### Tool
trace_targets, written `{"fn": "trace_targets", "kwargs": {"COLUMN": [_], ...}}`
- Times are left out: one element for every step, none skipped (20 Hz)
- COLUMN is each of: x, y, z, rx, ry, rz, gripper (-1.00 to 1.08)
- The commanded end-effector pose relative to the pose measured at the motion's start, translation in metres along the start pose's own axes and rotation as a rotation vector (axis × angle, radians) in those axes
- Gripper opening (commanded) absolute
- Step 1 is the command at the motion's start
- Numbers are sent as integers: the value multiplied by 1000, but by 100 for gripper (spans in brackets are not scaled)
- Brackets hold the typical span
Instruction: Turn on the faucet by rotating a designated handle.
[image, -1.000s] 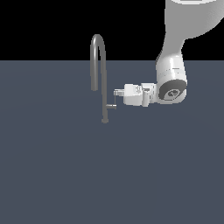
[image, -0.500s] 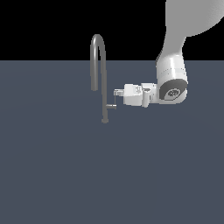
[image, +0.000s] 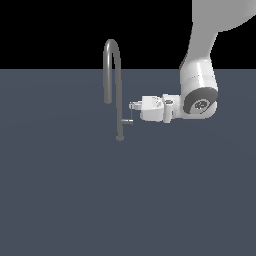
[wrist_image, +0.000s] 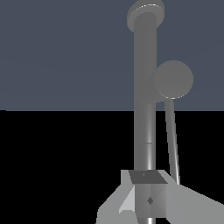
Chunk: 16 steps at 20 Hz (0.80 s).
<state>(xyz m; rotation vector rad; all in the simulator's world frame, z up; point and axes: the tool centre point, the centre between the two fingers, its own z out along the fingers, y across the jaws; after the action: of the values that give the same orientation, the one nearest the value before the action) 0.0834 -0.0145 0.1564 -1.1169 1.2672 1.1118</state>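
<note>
Starting at the exterior view's left, you see the tall grey metal gooseneck faucet (image: 119, 85) standing on the flat slate-blue surface (image: 65, 190), its arched spout curving over and down toward the left, its small base resting on the surface. Just right of its upright, low down, the thin grey metal rod handle (image: 130, 116) sticks out on a short horizontal stub. Your white two-fingered gripper (image: 133, 106) reaches in horizontally from the right, fingertips right at the handle's upper end. In the wrist view the pale fingers (wrist_image: 192, 205) sit beside the rod (wrist_image: 171, 140), but you cannot tell whether they are pinching it. Farther right rises the white arm (image: 200, 90).
</note>
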Motion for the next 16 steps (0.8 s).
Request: {"fn": "trace_targets", "kwargs": {"x": [0,1,1,1,1,1,1,1,1,2,2,2,2,-2,1,3], "y": [3,6,9,12,15,18,21,24,27,30,33,36,36,29,33,36], "z": [0,0,0,0,0,0,0,0,0,0,0,0,0,0,0,0], "rx": [0,0,-1,-1,-2,-2,-2,-2,-2,-2,-3,-3,-3,2,1,1], "ry": [0,0,-1,-1,-1,-1,-1,-1,-1,-1,-2,-2,-2,0,0,0], "rz": [1,1,1,1,1,1,1,1,1,1,1,1,1,-10,-9,-8], "gripper": [-100,-100,-100,-100,-100,-100,-100,-100,-100,-100,-100,-100,-100,-100,-100,-100]}}
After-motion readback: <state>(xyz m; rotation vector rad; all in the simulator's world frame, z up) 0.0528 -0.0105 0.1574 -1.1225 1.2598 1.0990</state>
